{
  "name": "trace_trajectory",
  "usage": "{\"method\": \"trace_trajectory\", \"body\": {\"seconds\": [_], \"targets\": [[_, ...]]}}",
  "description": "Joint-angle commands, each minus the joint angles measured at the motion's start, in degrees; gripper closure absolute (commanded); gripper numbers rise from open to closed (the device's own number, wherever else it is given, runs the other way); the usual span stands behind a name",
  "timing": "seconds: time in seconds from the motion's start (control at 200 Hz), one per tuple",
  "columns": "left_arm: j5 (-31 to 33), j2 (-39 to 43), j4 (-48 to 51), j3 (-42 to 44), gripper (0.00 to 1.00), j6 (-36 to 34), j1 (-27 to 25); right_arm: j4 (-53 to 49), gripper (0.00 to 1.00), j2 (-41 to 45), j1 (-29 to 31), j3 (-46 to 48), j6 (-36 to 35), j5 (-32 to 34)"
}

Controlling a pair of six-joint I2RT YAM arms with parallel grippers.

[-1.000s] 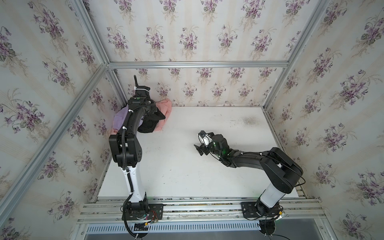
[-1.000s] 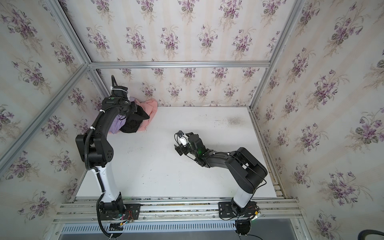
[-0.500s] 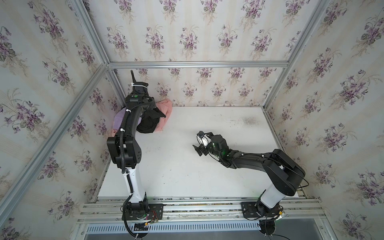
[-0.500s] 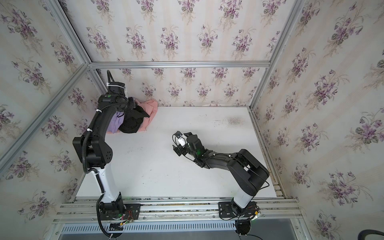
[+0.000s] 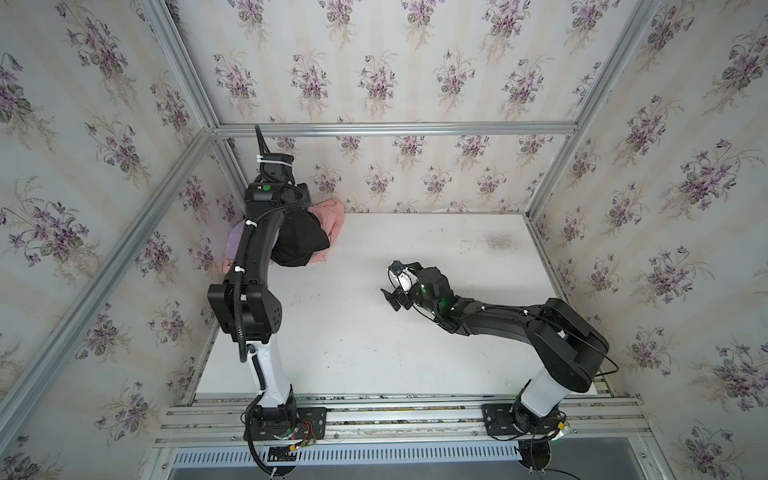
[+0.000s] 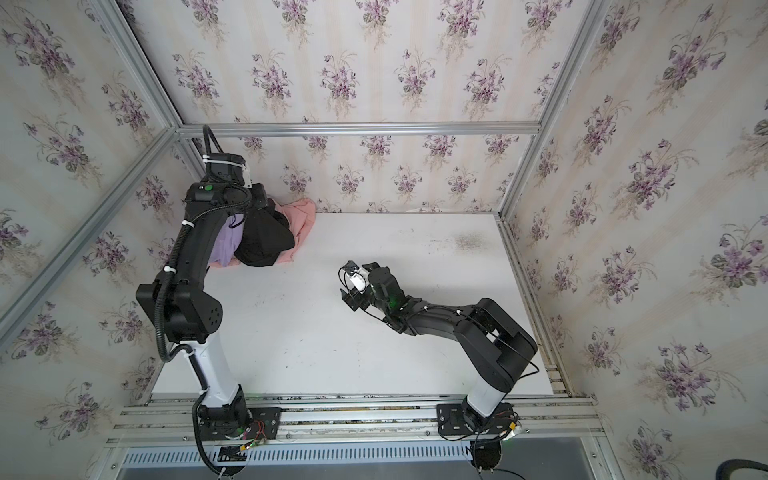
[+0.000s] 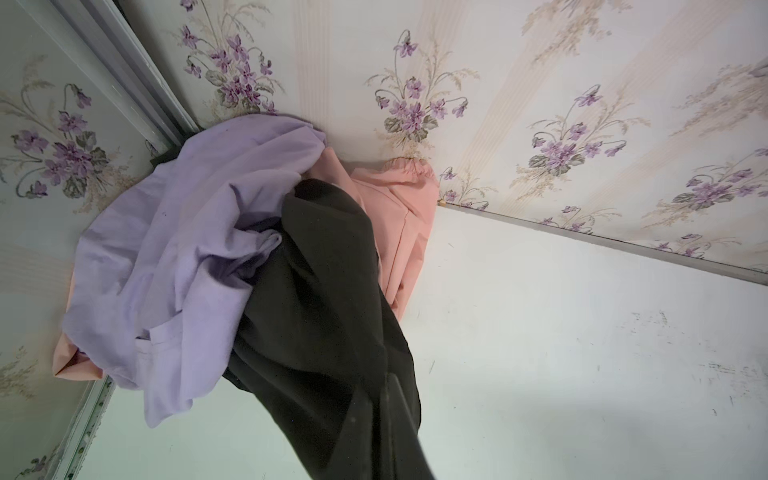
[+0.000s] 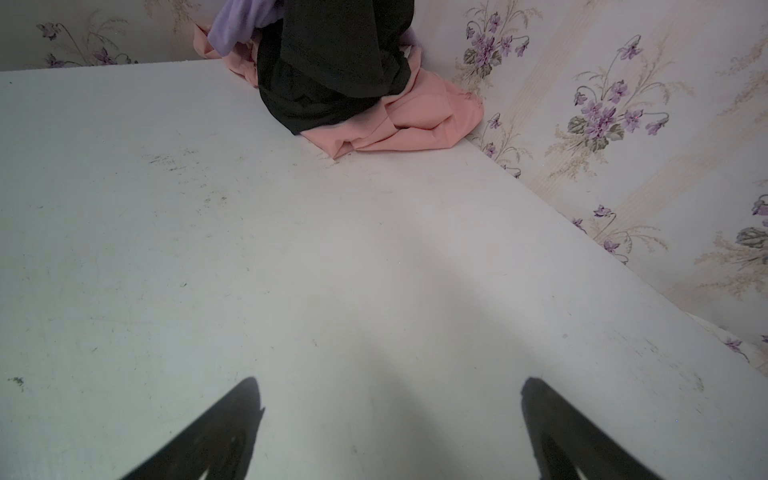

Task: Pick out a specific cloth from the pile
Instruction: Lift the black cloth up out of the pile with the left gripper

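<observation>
The pile lies in the table's far left corner: a lilac garment (image 7: pixel 187 228) and a salmon-pink one (image 7: pixel 399 216) (image 5: pixel 332 216). The black cloth (image 5: pixel 301 241) (image 6: pixel 264 241) (image 7: pixel 324 291) is drawn up from the pile into a hanging fold. Its lower part still rests on the pink garment (image 8: pixel 415 116). My left gripper (image 7: pixel 386 382) is shut on the cloth's upper end, above the pile; in both top views its fingers are hidden by the wrist. My right gripper (image 5: pixel 388 282) (image 6: pixel 347 282) (image 8: pixel 390 384) hovers open and empty over mid-table, facing the pile.
The white table (image 5: pixel 374 332) is closed in by flowered walls at the back and on both sides, with aluminium posts (image 5: pixel 224 166) in the corners. The pile presses against the back and left walls. Both arm bases stand on the front rail (image 5: pixel 395 411).
My left gripper has risen almost straight up with the black cloth in it, stretching the cloth upward. The right arm has barely moved.
</observation>
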State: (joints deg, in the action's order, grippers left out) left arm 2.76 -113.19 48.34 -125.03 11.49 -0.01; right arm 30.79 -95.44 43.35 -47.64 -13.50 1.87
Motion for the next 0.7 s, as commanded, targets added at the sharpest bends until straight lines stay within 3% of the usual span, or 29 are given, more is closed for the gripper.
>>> {"method": "trace_trajectory", "body": {"seconds": [0.0,0.695], "targets": [[0.23,1.39,-1.39,-1.45,0.93,-0.81,-0.01,0.56,0.0,-0.44,0.37,-1.31,-0.3,0.58],[-0.22,3.32,-3.54,-11.68,0.95,1.05,-0.09,-0.22,0.0,-0.45,1.21,-1.48,-0.74,1.33]]}}
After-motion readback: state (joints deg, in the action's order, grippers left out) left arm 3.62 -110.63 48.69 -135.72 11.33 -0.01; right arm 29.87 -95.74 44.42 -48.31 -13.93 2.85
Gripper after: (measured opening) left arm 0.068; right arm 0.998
